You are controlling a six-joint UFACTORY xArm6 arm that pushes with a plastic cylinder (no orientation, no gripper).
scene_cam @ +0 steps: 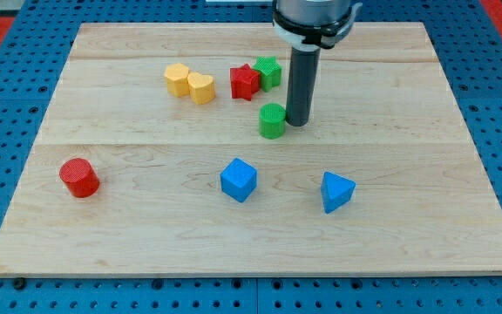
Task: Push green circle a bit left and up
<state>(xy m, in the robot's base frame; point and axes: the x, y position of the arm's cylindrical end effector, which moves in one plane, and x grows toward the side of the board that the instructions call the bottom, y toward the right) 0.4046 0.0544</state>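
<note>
My tip (298,121) is sitting just to the view's right of the green circle (272,120), so close that it looks like it is touching it or almost touching it. I have no hand to open or close, only a dark rod pointing straight down at the wooden board (408,174). The green circle is standing near the middle of the board, a little toward the view's top. Up and to the view's left of it, the red star (244,82) and the green star (268,71) are sitting side by side, touching each other. Farther left, two yellow blocks (189,83) are touching each other too. A red circle (79,178) is resting well apart at the view's left, and a blue cube (238,180) and a blue triangle (337,192) are lying nearer the view's bottom. I think the push is only starting, because my tip is standing on the correct side for going left. To go up as well, it is probably needing to press from a bit lower. The red star is waiting close by, so the push should stay small.
</note>
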